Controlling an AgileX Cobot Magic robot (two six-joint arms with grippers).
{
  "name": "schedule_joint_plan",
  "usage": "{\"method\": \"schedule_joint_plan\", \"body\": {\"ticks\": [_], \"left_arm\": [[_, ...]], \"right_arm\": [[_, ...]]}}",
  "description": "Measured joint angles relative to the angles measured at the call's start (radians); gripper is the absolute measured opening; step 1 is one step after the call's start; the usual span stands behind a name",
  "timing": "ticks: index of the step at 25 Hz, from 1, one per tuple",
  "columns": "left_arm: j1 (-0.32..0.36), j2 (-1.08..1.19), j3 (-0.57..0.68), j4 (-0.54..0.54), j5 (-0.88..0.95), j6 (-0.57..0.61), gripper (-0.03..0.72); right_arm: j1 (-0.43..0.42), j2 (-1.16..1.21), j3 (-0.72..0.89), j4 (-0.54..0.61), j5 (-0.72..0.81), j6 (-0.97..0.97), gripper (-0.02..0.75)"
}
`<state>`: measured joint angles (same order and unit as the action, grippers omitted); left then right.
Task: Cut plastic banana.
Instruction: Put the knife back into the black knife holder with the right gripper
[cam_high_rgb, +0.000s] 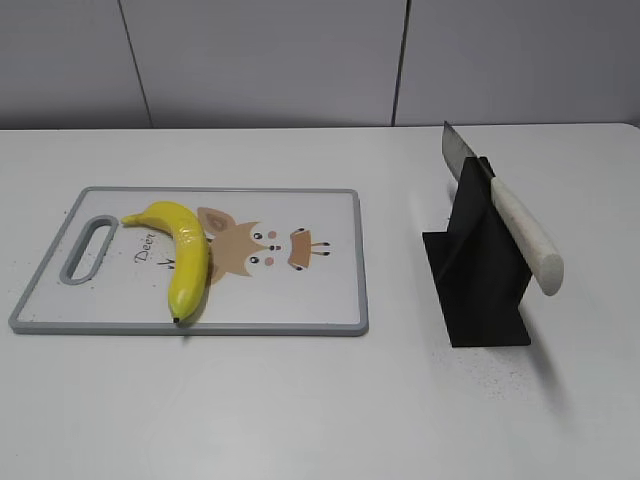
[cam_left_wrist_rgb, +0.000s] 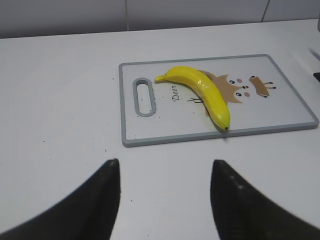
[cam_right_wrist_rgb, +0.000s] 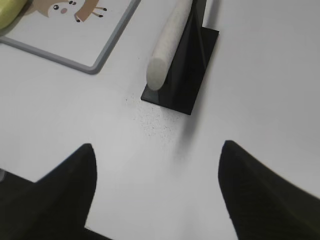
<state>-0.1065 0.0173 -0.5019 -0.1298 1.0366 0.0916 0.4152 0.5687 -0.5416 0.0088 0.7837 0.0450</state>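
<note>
The banana (cam_high_rgb: 183, 255) lies on the cutting board (cam_high_rgb: 300, 320), which sits toward the left edge of the desk (cam_high_rgb: 300, 420). The banana's stem points toward the board's handle slot (cam_high_rgb: 88, 248), and its dark tip rests near the board's front rim. The knife (cam_high_rgb: 505, 205) rests in a black stand (cam_high_rgb: 478, 270) toward the right edge of the desk, blade up and back, pale handle slanting toward the front.

The left gripper (cam_left_wrist_rgb: 165, 200) hovers over bare desk in front of the board, jaws wide apart and empty. The right gripper (cam_right_wrist_rgb: 157, 195) hovers in front of the stand, jaws likewise wide apart and empty.

The step in hand is probably taking the knife. Approach the handle with the right gripper, jaws set across its width. Grip mid-handle, not at the rounded butt, so the blade does not swing. Lift along the slot line to avoid tipping the stand. Let the left gripper steady the banana near its stem end, well clear of the intended cut.
</note>
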Motion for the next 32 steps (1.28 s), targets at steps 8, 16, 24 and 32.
{"method": "schedule_joint_plan", "body": {"ticks": [8,16,24,32], "left_arm": [[0.0,0.0,0.0,0.0,0.0,0.0,0.545],[0.0,0.0,0.0,0.0,0.0,0.0,0.534],[0.001,0.0,0.0,0.0,0.0,0.001,0.531],[0.001,0.0,0.0,0.001,0.0,0.003,0.529]], "right_arm": [[0.0,-0.213,0.089,0.0,0.109,-0.008,0.591],[0.0,-0.41,0.119,-0.009,0.154,-0.013,0.59],[0.0,-0.573,0.119,-0.009,0.156,-0.013,0.59],[0.0,-0.573,0.119,0.003,0.155,-0.014,0.59]]}}
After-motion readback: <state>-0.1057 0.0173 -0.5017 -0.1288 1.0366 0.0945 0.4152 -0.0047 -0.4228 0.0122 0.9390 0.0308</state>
